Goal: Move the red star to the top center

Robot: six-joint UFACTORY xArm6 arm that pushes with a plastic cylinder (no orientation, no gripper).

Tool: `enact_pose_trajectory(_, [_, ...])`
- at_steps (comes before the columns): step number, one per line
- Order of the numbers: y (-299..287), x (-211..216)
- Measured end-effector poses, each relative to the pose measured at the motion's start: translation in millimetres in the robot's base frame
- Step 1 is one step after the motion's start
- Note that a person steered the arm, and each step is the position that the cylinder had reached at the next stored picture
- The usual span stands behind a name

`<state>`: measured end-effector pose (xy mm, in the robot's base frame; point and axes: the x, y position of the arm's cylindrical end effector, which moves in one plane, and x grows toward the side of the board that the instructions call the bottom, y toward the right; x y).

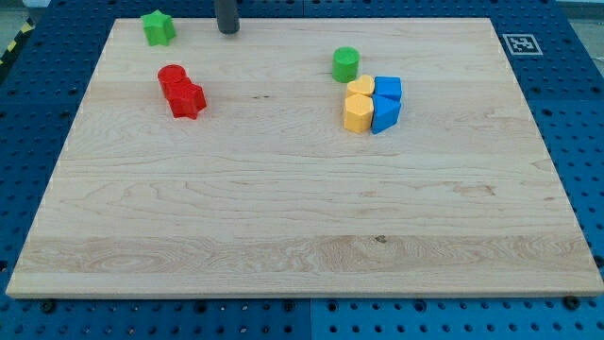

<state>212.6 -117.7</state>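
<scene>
The red star [188, 99] lies on the wooden board [302, 208] at the upper left, touching a red cylinder [172, 79] just above and left of it. My tip [227, 31] is at the view's top, above and to the right of the red star, well apart from it. It touches no block.
A green star [159, 27] sits at the top left corner. A green cylinder [346, 64] stands right of centre at the top. Below it a yellow heart [360, 88], a yellow hexagon [357, 113] and two blue blocks [386, 90] [385, 114] are clustered together.
</scene>
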Motion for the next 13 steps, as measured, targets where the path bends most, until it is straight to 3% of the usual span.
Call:
enact_pose_trajectory(2, [15, 29])
enact_pose_trajectory(5, [58, 192])
enact_pose_trajectory(6, [33, 244])
enact_pose_trajectory(7, [-36, 244])
enact_pose_trajectory(8, [-84, 197])
enact_pose_trajectory(11, [-73, 176])
enact_pose_trajectory(13, [-7, 170])
